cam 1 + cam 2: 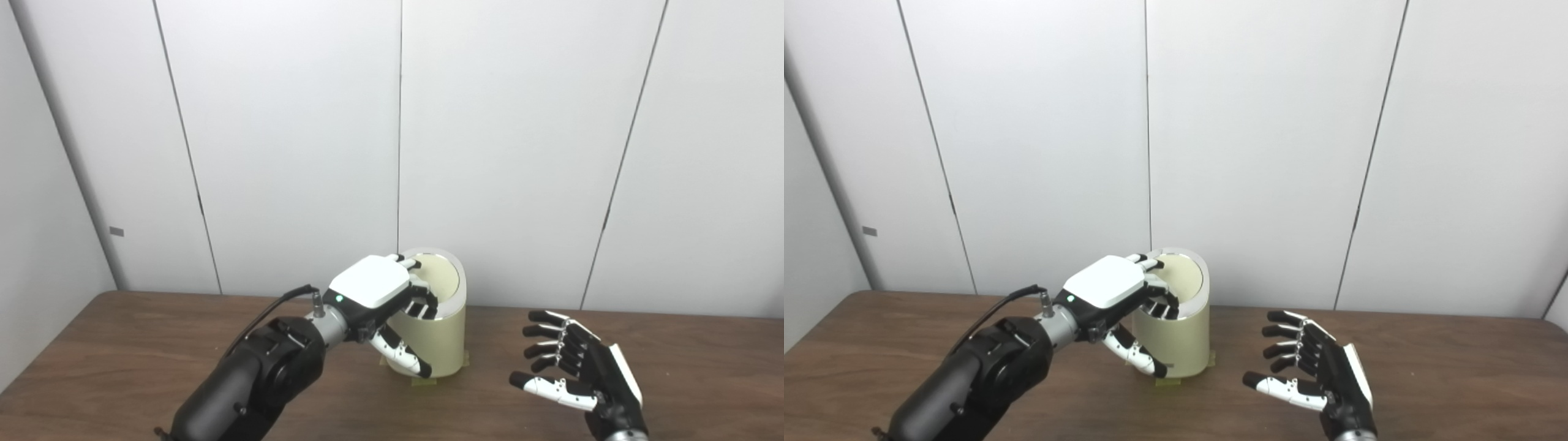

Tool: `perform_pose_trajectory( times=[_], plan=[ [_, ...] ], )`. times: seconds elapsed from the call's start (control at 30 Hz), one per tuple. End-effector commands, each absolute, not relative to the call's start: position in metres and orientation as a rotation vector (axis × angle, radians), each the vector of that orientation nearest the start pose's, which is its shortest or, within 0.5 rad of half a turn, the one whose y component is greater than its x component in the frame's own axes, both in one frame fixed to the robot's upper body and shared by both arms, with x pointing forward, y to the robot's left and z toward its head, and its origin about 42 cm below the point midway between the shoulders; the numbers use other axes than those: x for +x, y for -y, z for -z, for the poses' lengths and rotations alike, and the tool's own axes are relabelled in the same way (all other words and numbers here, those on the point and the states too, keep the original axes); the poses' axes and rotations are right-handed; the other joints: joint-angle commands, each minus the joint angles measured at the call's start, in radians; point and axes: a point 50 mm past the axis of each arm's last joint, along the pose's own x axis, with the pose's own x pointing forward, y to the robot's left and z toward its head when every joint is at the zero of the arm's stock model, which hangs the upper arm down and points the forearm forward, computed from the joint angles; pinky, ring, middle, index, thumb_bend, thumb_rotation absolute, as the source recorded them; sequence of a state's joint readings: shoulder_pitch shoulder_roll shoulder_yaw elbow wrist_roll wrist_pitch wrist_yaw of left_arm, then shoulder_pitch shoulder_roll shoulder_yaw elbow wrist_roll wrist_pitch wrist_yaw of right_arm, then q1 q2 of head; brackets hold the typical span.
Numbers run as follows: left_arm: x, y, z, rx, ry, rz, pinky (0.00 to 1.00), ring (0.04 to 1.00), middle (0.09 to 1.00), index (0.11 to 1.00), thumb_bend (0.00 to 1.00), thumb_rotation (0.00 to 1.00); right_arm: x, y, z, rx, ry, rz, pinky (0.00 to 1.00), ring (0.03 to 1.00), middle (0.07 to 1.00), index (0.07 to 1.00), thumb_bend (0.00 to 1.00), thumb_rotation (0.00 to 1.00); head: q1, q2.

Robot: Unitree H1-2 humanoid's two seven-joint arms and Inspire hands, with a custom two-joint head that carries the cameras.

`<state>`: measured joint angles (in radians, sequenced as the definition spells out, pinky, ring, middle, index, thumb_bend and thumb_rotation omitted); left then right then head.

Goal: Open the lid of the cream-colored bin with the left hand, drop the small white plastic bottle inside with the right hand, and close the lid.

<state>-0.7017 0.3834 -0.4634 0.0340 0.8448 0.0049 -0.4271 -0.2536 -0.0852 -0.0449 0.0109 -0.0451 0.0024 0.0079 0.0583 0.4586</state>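
Note:
The cream-colored bin (pixel 438 343) stands at the middle of the table, near the wall. Its round cream lid (pixel 442 275) lies on top inside a silver rim. My left hand (pixel 380 291) is over the bin's near-left top edge, its fingers (pixel 422 300) curled onto the lid's edge and its thumb reaching down the bin's front. It clasps nothing. My right hand (pixel 572 367) is open and empty, palm facing left, well above the table to the right of the bin. No small white bottle is in view.
The brown wooden table (pixel 135 361) runs to a white panelled wall (pixel 294 153) right behind the bin. Small tape marks (pixel 424 381) lie at the bin's base. A cable (pixel 269 309) loops off my left wrist.

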Motion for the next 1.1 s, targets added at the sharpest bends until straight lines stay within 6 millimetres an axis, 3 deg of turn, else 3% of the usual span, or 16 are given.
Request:
perform_pose_trajectory(
  times=[0.0, 0.33, 0.47, 0.57, 0.7, 0.87, 1.07],
  plan=[
    [0.434, -0.151, -0.283, 1.517, 0.44, 0.593, 1.0, 0.96, 0.784, 0.764, 1.0, 0.45, 0.366, 0.228, -0.196, -0.128, 0.318, -0.016, 0.43, 0.545, 0.648, 0.688, 0.7, 0.09, 0.0, 0.001],
    [0.431, -0.162, -0.305, 1.371, 0.559, 0.451, 1.0, 0.966, 0.794, 0.786, 0.94, 0.43, 0.367, 0.229, -0.197, -0.134, 0.325, -0.008, 0.46, 0.556, 0.652, 0.686, 0.69, 0.09, 0.001, -0.001],
    [0.426, -0.172, -0.314, 1.169, 0.617, 0.335, 0.98, 0.971, 0.858, 0.824, 0.9, 0.39, 0.369, 0.234, -0.198, -0.118, 0.338, 0.0, 0.43, 0.534, 0.655, 0.69, 0.69, 0.08, -0.002, -0.004],
    [0.422, -0.18, -0.311, 1.031, 0.641, 0.275, 0.83, 0.922, 0.901, 0.861, 0.87, 0.4, 0.369, 0.238, -0.198, -0.101, 0.334, 0.0, 0.4, 0.503, 0.655, 0.693, 0.7, 0.07, -0.003, -0.005],
    [0.412, -0.193, -0.304, 0.793, 0.642, 0.205, 0.75, 0.891, 0.911, 0.898, 0.82, 0.37, 0.366, 0.243, -0.199, -0.099, 0.334, -0.004, 0.42, 0.506, 0.657, 0.693, 0.71, 0.09, -0.003, -0.004],
    [0.393, -0.213, -0.282, 0.472, 0.582, 0.137, 0.83, 0.912, 0.91, 0.923, 0.81, 0.35, 0.362, 0.248, -0.196, -0.1, 0.332, -0.002, 0.43, 0.519, 0.666, 0.7, 0.72, 0.1, 0.002, -0.001],
    [0.365, -0.228, -0.249, 0.268, 0.483, 0.101, 0.7, 0.817, 0.87, 0.902, 0.81, 0.37, 0.358, 0.256, -0.187, -0.113, 0.343, 0.012, 0.45, 0.554, 0.658, 0.701, 0.73, 0.13, -0.005, 0.002]
  ],
)
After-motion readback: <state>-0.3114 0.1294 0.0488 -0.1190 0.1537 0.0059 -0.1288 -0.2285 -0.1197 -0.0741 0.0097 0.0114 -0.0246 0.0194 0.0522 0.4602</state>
